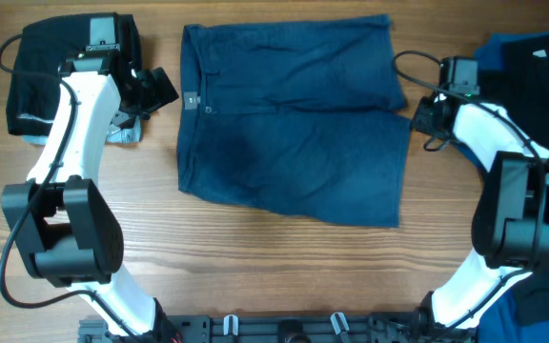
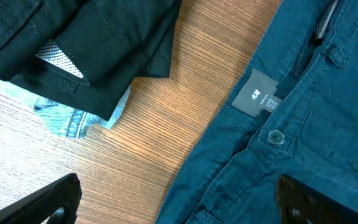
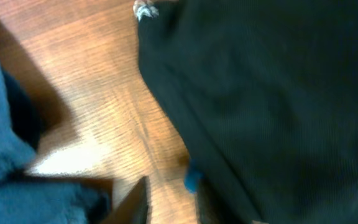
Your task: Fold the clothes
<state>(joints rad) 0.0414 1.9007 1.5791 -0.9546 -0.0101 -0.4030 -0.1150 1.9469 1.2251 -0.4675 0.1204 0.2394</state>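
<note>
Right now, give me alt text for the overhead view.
Dark navy shorts lie flat on a wooden table, the left gripper by the waistband, the right gripper by the leg hems. Black clothes lie left, black and some blue clothes right.

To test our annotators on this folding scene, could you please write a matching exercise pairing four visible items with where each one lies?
Things: 1 navy shorts; 2 black garment; 3 pale blue garment; 4 grey label.
Places: A beneath the black garment; B spread flat in the middle; C beside the button on the shorts; D piled by the left arm.
Pairs: 1-B; 2-D; 3-A; 4-C.
</note>
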